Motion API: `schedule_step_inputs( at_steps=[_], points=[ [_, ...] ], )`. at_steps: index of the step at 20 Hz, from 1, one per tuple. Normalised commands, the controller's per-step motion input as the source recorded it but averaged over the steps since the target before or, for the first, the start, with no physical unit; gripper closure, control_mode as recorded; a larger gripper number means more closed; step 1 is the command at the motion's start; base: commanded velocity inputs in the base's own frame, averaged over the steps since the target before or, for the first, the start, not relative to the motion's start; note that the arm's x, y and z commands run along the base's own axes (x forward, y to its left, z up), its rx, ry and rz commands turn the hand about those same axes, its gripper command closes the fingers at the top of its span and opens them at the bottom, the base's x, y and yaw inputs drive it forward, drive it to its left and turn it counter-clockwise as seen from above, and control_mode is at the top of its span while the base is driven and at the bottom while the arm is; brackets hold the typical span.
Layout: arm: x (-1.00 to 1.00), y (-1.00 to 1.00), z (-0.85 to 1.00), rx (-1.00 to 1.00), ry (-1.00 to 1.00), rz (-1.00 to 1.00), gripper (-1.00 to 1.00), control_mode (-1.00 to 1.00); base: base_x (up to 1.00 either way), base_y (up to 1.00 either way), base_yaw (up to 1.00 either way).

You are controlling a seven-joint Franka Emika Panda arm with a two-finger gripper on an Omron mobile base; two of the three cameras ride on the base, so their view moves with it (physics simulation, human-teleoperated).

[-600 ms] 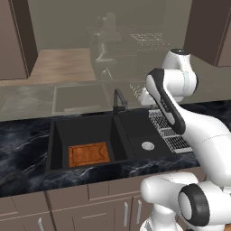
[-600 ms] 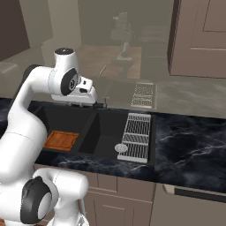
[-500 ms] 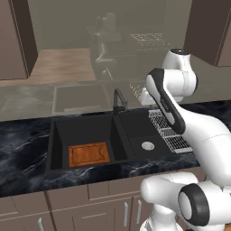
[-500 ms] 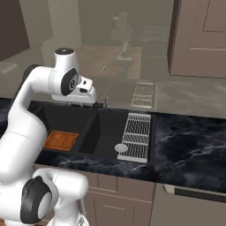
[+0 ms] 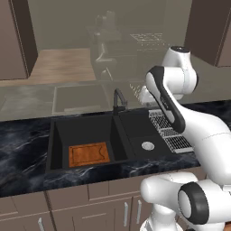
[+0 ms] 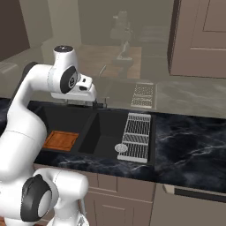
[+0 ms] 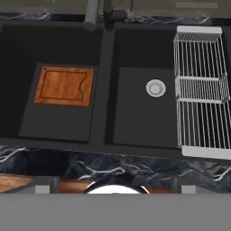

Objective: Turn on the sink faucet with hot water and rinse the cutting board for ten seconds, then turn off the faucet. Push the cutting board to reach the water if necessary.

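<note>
The black sink (image 5: pixel 81 128) has two basins. An orange-brown cutting board (image 5: pixel 89 154) lies flat on the floor of the large left basin, toward its back. The black sink faucet (image 5: pixel 118 100) stands behind the divider between the basins, and the water is out of view. My gripper (image 6: pixel 78 101) hangs high above the sink, just left of the faucet in the right base view, touching nothing. In the hand view my gripper (image 7: pixel 115 182) is open with its tips wide apart, looking down on the cutting board (image 7: pixel 64 85), the sink (image 7: pixel 106 90) and the sink faucet (image 7: pixel 97 11).
A silver wire rack (image 5: pixel 169 131) lies along the right side of the shallower basin, beside the round silver drain (image 5: pixel 147 145). Dark marble counter (image 6: pixel 190 137) runs on both sides of the sink. Cabinets hang on the wall above.
</note>
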Motion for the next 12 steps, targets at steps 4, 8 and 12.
schedule_step_inputs(
  at_steps=[4,8,12],
  points=[
    [0.00,0.15,0.22,0.00,-0.04,0.00,-1.00,-1.00,0.00,0.00,0.00],
    [0.00,0.26,0.20,0.00,-0.03,0.00,-1.00,-1.00,0.00,0.00,0.00],
    [0.02,0.33,0.16,0.00,0.00,0.00,-1.00,-1.00,0.00,0.00,0.00]
  ],
)
